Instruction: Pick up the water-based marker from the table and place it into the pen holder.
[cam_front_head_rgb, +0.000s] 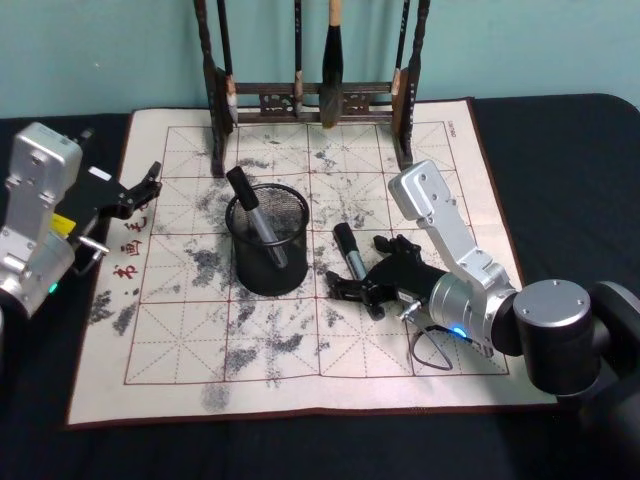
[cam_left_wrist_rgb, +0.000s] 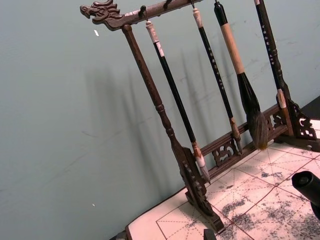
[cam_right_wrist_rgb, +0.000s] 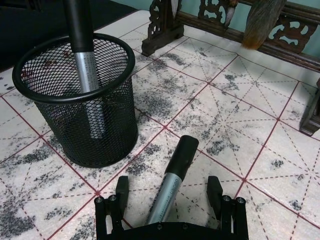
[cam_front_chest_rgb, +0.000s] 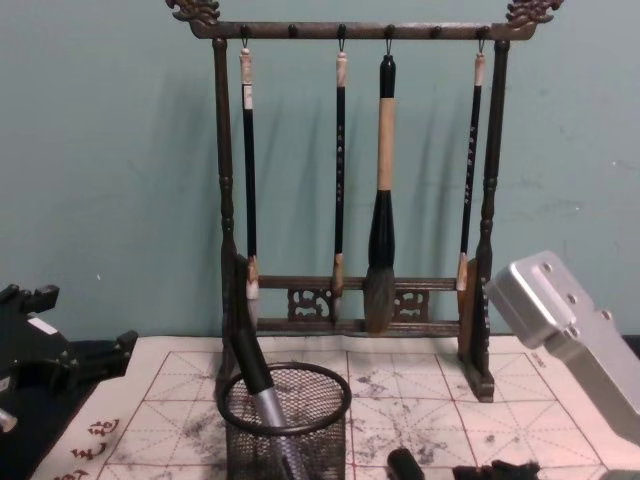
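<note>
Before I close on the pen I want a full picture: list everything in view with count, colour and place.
table: one, black, under everything
calligraphy mat: one, white with red grid and grey ink stains, on the table
pen holder: one, black wire mesh, upright mid-mat
standing marker: one, black cap, silver barrel, leaning inside the pen holder
lying marker: one, black cap, silver barrel, on the mat right of the pen holder
brush rack: one, dark carved wood, at the mat's far edge
brushes: four, dark handles, one tan, hanging from the brush rack
left gripper: one, black, at the mat's left edge
right gripper: one, black, open, astride the lying marker
</note>
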